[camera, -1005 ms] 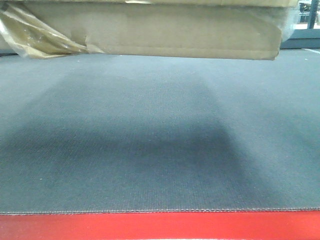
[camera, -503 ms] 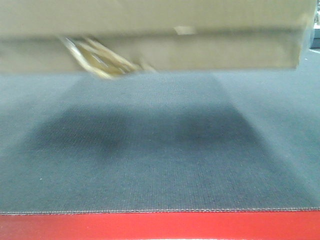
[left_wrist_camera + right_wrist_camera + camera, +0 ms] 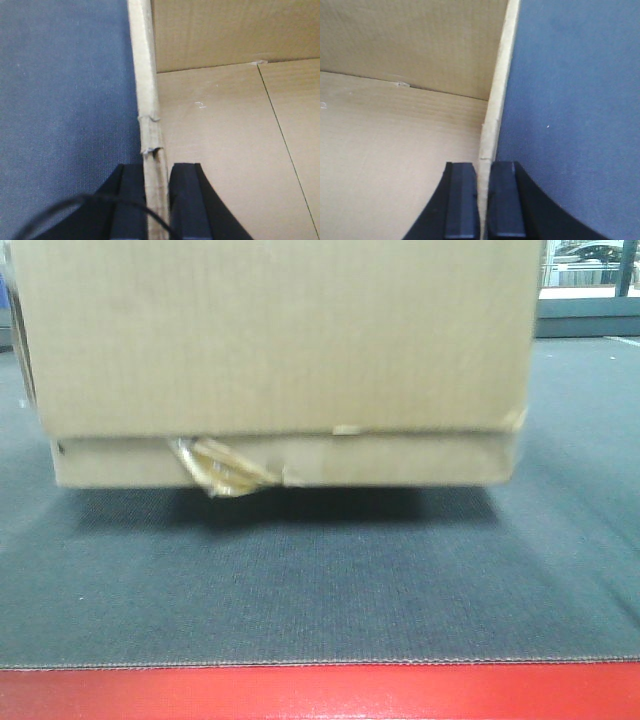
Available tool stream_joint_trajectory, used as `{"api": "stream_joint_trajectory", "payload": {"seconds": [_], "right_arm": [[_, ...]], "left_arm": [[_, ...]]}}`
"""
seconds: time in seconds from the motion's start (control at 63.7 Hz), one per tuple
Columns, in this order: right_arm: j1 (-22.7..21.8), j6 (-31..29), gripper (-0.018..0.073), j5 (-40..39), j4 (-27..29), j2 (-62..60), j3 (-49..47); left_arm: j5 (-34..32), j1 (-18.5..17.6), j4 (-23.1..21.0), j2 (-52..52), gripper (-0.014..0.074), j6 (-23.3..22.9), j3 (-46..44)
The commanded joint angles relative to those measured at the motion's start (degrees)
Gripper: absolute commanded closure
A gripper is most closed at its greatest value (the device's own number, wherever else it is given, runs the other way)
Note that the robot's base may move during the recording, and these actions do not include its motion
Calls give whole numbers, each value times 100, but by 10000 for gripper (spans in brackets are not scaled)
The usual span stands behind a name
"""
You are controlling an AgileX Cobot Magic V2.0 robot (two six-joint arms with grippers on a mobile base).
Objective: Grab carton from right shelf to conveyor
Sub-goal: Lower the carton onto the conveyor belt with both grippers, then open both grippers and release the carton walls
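The carton is hanging low over the conveyor, casting a dark shadow; whether it is touching it is unclear. The left gripper is clamping the carton's left wall, one finger inside and one outside. The right gripper is clamping the right wall likewise. Crumpled tape is dangling from the lower flap.

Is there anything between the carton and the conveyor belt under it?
Nothing visible does. The conveyor beneath the carton shows only a shadow; whether they touch is unclear.
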Motion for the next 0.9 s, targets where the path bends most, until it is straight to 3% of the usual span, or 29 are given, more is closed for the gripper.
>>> {"api": "stream_joint_trajectory", "payload": {"seconds": [0.0, 0.204, 0.251, 0.298, 0.487, 0.613, 0.723, 0.88], "right_arm": [[-15, -82, 543, -320, 6, 47, -70], [-15, -82, 36, -345, 6, 48, -70], [-15, -82, -19, -345, 6, 38, -70], [-15, -82, -10, -320, 6, 22, -70], [-43, -82, -8, -196, 6, -307, -70], [-175, -82, 57, 178, 6, -654, -70], [-456, -82, 219, 625, 6, -933, -48], [-1032, -82, 571, 949, 6, -1231, 191]], "left_arm": [[-271, -3, 8, 53, 492, 8, -43], [-271, -3, 8, 59, 88, 8, -43], [-248, -3, -4, 35, 16, 8, -43], [-233, -3, -4, -9, -24, 8, -52], [-143, -3, 26, -422, 7, 84, -52], [37, 41, 36, -820, 52, 478, -52], [111, 189, 24, -1103, 156, 514, 20], [-114, 594, -43, -1593, 459, 561, 548]]}}
